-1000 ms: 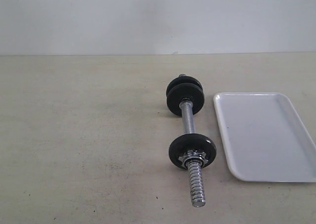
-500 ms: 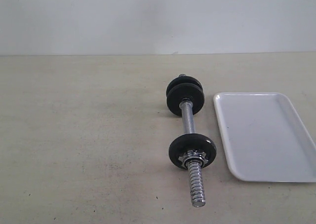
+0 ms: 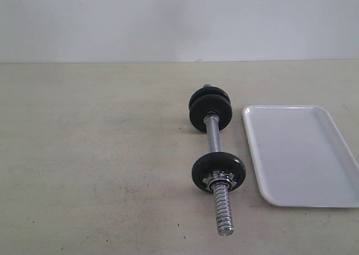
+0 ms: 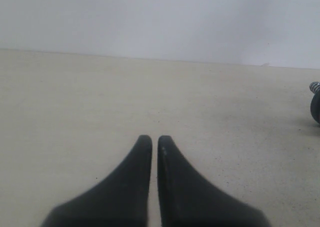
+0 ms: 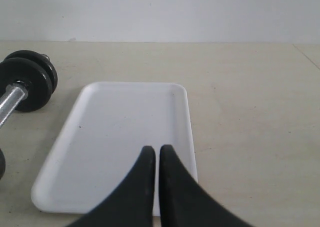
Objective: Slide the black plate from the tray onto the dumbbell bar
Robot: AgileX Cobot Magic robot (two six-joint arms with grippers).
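Note:
The dumbbell bar [image 3: 212, 137] lies on the table, pointing away from the camera. Two black plates [image 3: 210, 110] sit side by side on its far end. A third black disc [image 3: 199, 173], backed by a chrome star collar nut [image 3: 217, 181], sits near the threaded front end [image 3: 222, 207]. The white tray [image 3: 303, 154] to the right of the bar holds nothing. My right gripper [image 5: 156, 149] is shut and empty, its tips over the tray [image 5: 125, 127], with the far plates [image 5: 30, 82] off to one side. My left gripper [image 4: 154, 139] is shut and empty over bare table. Neither gripper shows in the exterior view.
A plain white wall runs behind the beige table [image 3: 101, 154]. The table spreads wide to the left of the bar. One end of the dumbbell [image 4: 315, 104] shows at the edge of the left wrist view.

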